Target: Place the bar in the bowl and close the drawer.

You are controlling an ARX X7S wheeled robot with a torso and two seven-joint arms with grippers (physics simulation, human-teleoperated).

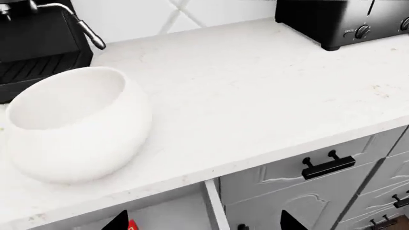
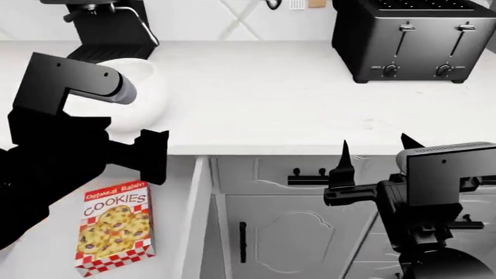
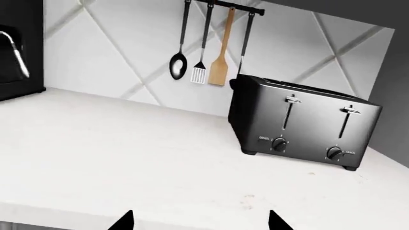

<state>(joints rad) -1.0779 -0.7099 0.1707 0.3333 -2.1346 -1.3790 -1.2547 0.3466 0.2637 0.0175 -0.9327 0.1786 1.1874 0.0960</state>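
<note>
Head view alone shows whole bar (image 2: 115, 228) lower left in open drawer (image 2: 35, 256), just below empty, spread left pincer (image 2: 153, 156), right pincer (image 2: 376, 152) also spread, empty.

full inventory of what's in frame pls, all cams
bar: 1, red-and-white cookie packet, lying in the open drawer
drawer: 1, light grey, pulled open below the counter
bowl: 1, white, on the counter by the coffee machine
coffee machine: 1, black, behind the bowl
toaster: 1, black, at the counter's back
counter: 1, white
hanging utensils: 4, three dark and one wooden, on a wall rail
left gripper: 1, black, open, over the drawer
right gripper: 1, black, open, empty, before the cabinet fronts
</note>
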